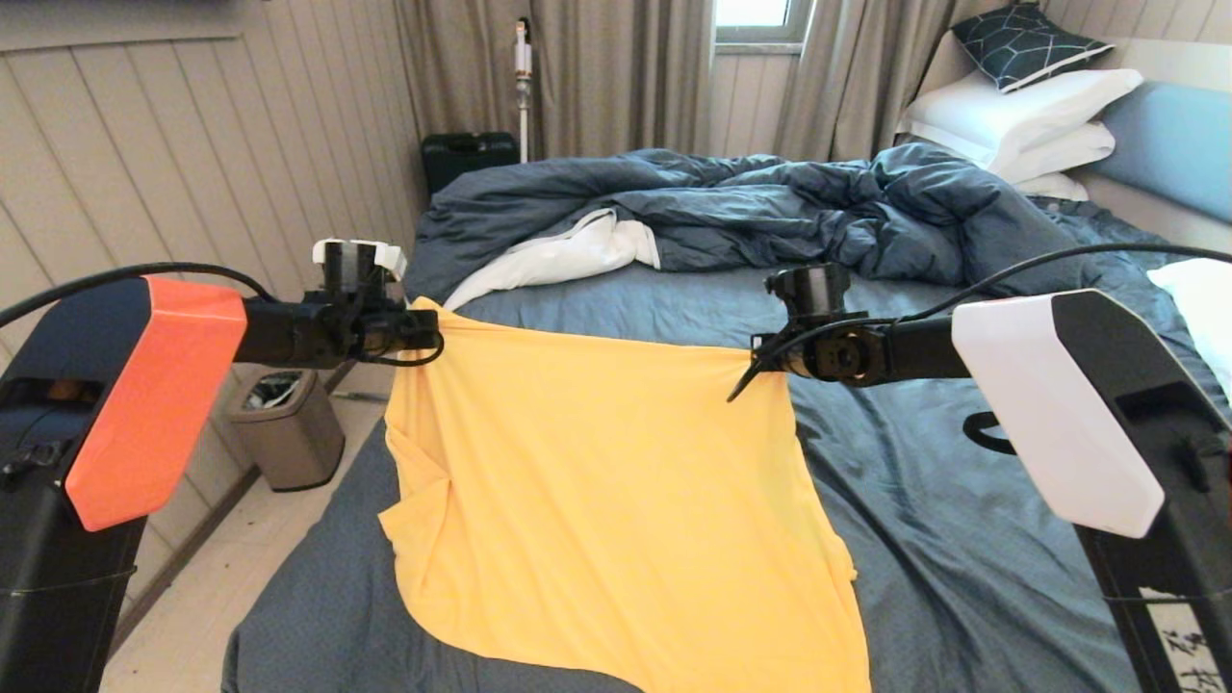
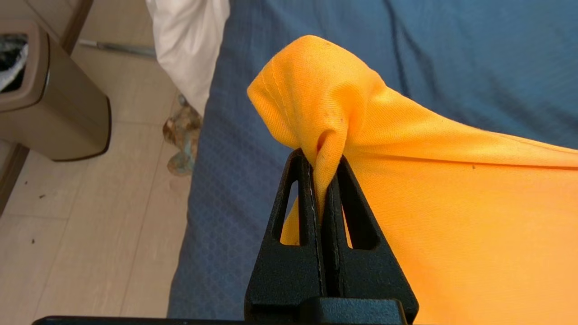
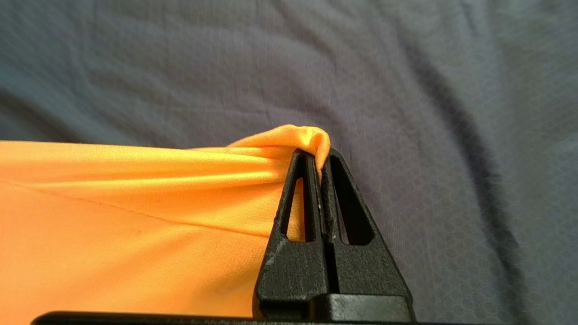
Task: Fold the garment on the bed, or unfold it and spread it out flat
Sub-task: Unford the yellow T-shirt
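Observation:
The yellow garment [image 1: 597, 481] hangs stretched between my two grippers above the bed [image 1: 962, 539], its lower part trailing toward the near edge of the sheet. My left gripper [image 1: 431, 329] is shut on one top corner of the garment [image 2: 316, 99]; the cloth bunches out past the black fingers [image 2: 311, 194] of that left gripper [image 2: 321, 158]. My right gripper [image 1: 760, 364] is shut on the other top corner, where a small fold of the garment [image 3: 293, 137] pokes out above the closed tips of the right gripper [image 3: 319, 155]. The top edge runs taut between them.
A rumpled dark blue duvet [image 1: 770, 202] with white underside [image 1: 568, 255] lies across the far half of the bed. White pillows [image 1: 1020, 120] are at the far right. A bin [image 1: 284, 428] stands on the floor at the left, beside the wall.

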`<state>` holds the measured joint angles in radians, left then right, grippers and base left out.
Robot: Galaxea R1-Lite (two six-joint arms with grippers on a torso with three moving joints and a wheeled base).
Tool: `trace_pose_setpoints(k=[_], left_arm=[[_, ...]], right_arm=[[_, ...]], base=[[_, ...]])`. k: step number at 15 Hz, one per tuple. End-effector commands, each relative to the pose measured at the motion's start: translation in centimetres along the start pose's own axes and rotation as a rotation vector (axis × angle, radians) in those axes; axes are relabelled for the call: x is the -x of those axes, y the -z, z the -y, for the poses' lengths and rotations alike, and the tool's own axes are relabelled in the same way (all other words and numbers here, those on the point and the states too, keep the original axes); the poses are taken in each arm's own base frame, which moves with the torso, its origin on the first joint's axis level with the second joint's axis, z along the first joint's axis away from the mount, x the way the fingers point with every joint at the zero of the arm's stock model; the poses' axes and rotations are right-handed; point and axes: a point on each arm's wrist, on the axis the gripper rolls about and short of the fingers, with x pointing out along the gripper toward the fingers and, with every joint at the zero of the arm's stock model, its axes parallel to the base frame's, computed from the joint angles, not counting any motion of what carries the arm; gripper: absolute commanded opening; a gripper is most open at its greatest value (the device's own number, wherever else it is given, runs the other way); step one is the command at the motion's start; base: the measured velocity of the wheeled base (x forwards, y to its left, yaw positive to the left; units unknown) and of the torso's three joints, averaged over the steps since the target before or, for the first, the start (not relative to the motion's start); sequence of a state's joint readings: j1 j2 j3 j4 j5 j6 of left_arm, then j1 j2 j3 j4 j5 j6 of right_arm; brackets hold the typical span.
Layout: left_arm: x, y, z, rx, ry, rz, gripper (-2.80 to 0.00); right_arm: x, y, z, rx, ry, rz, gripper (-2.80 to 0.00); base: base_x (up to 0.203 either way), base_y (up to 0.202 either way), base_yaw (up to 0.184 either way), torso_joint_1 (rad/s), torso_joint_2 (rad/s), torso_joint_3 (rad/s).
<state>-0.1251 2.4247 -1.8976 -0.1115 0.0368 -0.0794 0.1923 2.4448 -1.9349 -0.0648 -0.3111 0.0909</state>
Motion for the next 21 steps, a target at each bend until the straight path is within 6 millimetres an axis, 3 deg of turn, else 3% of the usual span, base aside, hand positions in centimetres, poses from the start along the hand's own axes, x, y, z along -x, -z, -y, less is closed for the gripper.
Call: trace_pose_setpoints(k=[1,8,9,10,11,16,21], left_arm=[[-0.6,0.8,-0.2,-0.001,-0.004,-0.020,-2.80],[-1.5,2.0,-0.3,-0.006,-0.009,-0.069,-2.80],[-1.7,2.2,-0.4,-0.006,-0.012,-0.075,-1.11],[-1.7,2.3,-0.3,-0.007,-0.011,-0.079,0.00],[-1.7,2.3,-0.3,-0.007,-0.011,-0.078,0.00],[-1.4,1.6,-1.1,-0.012,-0.024,-0.056,0.00],[0.5,-0.5,-2.3,0.002,-0.044,-0.021,0.00]], right_arm=[[-0.5,0.7,-0.2,0.008,-0.001,-0.014,-2.80],[-1.2,1.4,-0.4,0.016,0.000,-0.021,-2.80],[-1.3,1.5,-0.3,0.017,0.001,-0.021,-2.80],[-1.3,1.6,-0.4,0.020,0.000,-0.023,-2.80],[-1.4,1.7,-0.3,0.021,0.001,-0.023,0.00],[-1.6,1.9,-0.3,0.035,0.001,-0.023,0.00],[-0.5,0.1,0.3,0.016,0.003,0.023,0.00]], base=[[0.000,0.000,0.000,0.000,0.00,0.000],[0.000,0.000,0.000,0.000,0.00,0.000],[0.000,0.000,0.000,0.000,0.00,0.000],[0.000,0.000,0.000,0.000,0.00,0.000],[0.000,0.000,0.000,0.000,0.00,0.000],[0.000,0.000,0.000,0.000,0.00,0.000],[0.000,0.000,0.000,0.000,0.00,0.000]])
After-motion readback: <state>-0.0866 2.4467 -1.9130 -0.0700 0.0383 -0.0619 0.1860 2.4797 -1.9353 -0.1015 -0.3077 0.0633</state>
